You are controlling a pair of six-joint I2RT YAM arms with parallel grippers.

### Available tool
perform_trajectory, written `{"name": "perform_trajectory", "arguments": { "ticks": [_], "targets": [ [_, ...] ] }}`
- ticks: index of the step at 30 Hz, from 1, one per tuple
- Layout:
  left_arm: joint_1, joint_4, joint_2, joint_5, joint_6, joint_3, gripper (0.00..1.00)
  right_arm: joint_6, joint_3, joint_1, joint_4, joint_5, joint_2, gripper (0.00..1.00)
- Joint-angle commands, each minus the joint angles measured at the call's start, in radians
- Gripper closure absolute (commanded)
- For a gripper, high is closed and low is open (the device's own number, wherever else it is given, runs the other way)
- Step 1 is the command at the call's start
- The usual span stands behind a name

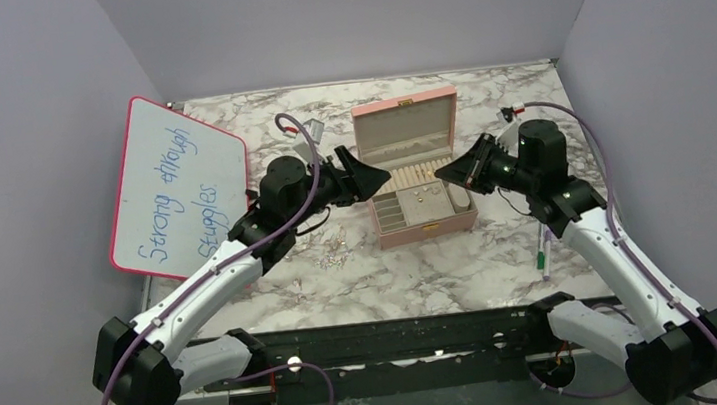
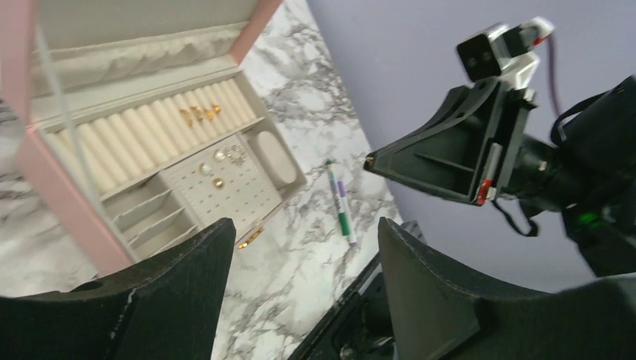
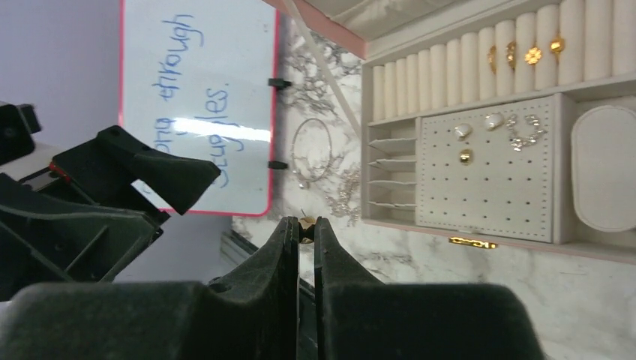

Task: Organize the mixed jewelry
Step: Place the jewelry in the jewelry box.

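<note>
left claw: my left claw [image 2: 300,259], jaws wide apart, nothing between the fingers; in the top view it hangs at the left edge of the box, tips pointing right.
right claw: my right claw [image 3: 306,226], fingers almost together, pinching a tiny gold piece [image 3: 306,220] at the very tips; in the top view it sits at the box's right edge, tips pointing left toward the other claw.
box: pink jewelry box [image 1: 426,228], lid standing up, on the marble table [image 1: 393,284] between my two claws.
ring rolls: four small gold pieces [image 3: 525,54] tucked side by side into the cream rolls along the back row.
stud pad: the perforated pad holds two pale studs [image 3: 463,130], one gold stud [image 3: 466,156] below them and a sparkly silver piece [image 3: 525,131] to their right.
side slots: oval compartment [image 3: 604,176] right of the pad, narrow divider slots [image 3: 390,172] left of it.
loose jewelry: thin silver hoop [image 3: 311,150] flat on the marble outside the box, between it and the whiteboard; a small silver cluster [image 3: 343,199] lies just beside the hoop, nearer the box's front corner.
marker: green-and-white marker pen [image 1: 543,248] on the table right of the box, beside my right arm.
whiteboard: red-rimmed whiteboard [image 1: 177,186] propped at the left wall, blue handwriting reads "Strong through struggles."
</note>
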Motion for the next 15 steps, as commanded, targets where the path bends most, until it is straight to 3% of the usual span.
{"name": "perform_trajectory", "arguments": {
  "ticks": [1, 7, 15],
  "targets": [
    [0.001, -0.151, -0.065, -0.103, 0.146, -0.028, 0.27, -0.281, 0.106, -0.004, -0.266, 0.049, 0.058, 0.88],
    [0.0, -0.278, -0.077, -0.149, 0.293, -0.021, 0.21, -0.433, 0.198, -0.001, -0.4, 0.053, 0.196, 0.88],
    [0.001, -0.293, -0.051, -0.241, 0.394, -0.035, 0.2, -0.484, 0.218, 0.045, -0.379, 0.126, 0.352, 0.87]
  ]
}}
